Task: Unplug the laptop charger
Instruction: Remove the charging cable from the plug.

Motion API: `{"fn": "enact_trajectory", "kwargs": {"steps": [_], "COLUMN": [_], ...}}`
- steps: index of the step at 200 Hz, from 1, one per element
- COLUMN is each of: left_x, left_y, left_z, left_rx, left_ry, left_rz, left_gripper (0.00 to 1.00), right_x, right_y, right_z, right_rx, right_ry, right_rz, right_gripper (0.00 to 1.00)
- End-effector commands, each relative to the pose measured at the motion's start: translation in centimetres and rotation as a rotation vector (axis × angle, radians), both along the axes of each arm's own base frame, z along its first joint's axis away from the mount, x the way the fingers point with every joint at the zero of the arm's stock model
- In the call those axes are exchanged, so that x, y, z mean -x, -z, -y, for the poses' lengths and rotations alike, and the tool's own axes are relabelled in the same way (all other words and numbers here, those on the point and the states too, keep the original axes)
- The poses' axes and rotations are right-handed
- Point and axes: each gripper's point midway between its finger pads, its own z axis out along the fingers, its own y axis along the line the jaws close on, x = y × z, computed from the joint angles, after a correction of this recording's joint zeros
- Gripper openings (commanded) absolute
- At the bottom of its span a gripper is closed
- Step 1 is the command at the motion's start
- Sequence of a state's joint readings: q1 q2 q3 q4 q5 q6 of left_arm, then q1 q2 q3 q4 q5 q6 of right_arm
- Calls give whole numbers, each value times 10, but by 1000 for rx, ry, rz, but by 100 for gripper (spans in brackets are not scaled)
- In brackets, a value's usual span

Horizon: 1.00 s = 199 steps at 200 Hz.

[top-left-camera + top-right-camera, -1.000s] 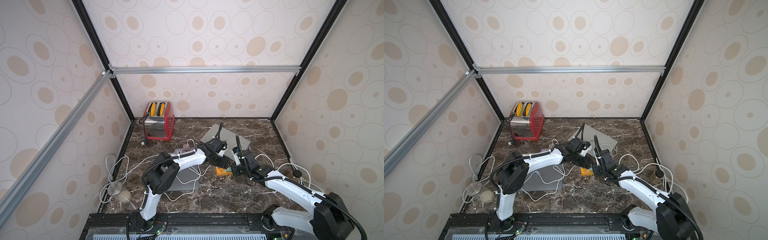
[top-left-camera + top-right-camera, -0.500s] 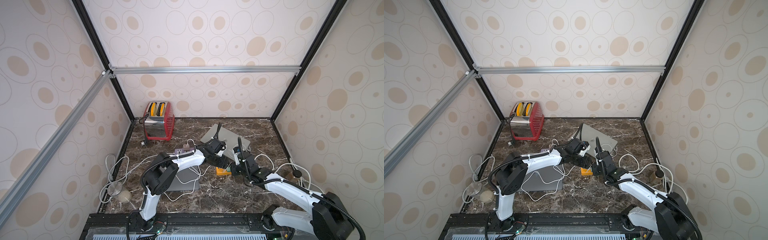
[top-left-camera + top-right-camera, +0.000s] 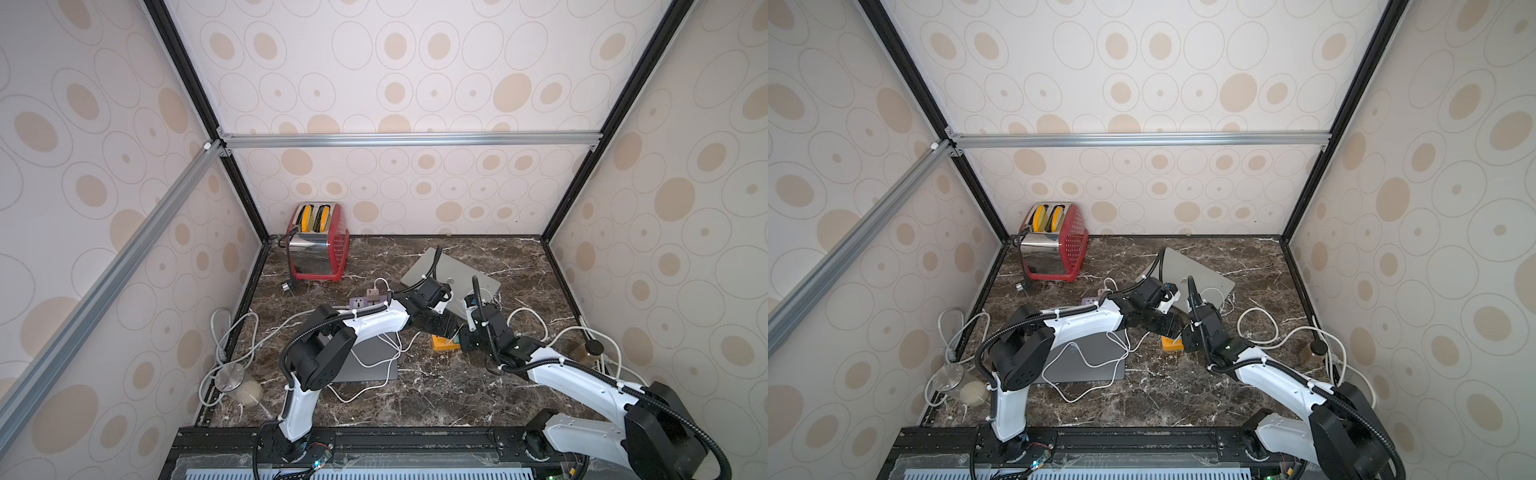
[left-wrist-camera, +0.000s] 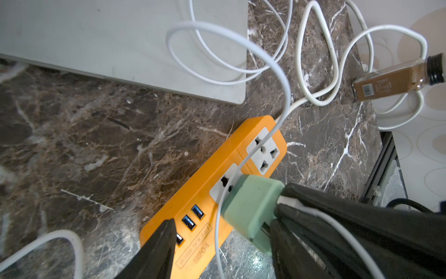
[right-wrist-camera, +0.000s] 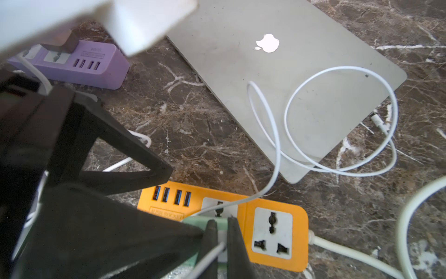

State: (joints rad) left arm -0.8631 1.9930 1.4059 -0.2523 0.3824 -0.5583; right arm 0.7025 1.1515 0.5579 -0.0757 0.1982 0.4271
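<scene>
Charger (image 4: pixel 251 207), pale green block: sitting on a socket of the orange power strip (image 4: pixel 212 166) on the marble table (image 4: pixel 84 145), near a corner of the closed silver laptop (image 5: pixel 301 84). White cable (image 4: pixel 286 89): looping from the charger across the laptop lid. Right gripper (image 5: pixel 220 224): jaws nearly together, pinching the white cable right at the charger's back. Left gripper (image 4: pixel 220 232): standing half wide, gripping nothing, straddling the strip's USB end, one finger (image 4: pixel 159 246) by the ports. Purple power strip (image 5: pixel 79 62): lying nearby. Red toaster (image 3: pixel 318 245): standing in the far corner.
</scene>
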Motion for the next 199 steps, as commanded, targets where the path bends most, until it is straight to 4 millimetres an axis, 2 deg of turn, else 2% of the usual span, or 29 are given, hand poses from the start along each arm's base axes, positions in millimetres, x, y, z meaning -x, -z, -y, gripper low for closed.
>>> {"fn": "enact_trajectory", "kwargs": {"steps": [1,32,102,141,199], "left_x": [23,25,37,40,40], "left_y": [35,36,44,53,57], "left_z": [-18,-21,-22,-33,-39], "left_rx": [-119,-136,-212,-303,-352], "left_ry": [9,15,55,17,2], "left_rz": [-78,-76,-70,-95,-92], "left_gripper": [64,63,64,63,63], "right_x": [7,9,12,15,12], "right_y": [-14,-21,-15,-23,-33], "right_z": [-10,-8,-8,1,5], "right_rx": [-63,-91,-124,-144,-124], "right_ry": [-34,-32,-12,12,27], "right_rz": [45,94,133,186,208], "right_gripper": [0,0,0,0,0]}}
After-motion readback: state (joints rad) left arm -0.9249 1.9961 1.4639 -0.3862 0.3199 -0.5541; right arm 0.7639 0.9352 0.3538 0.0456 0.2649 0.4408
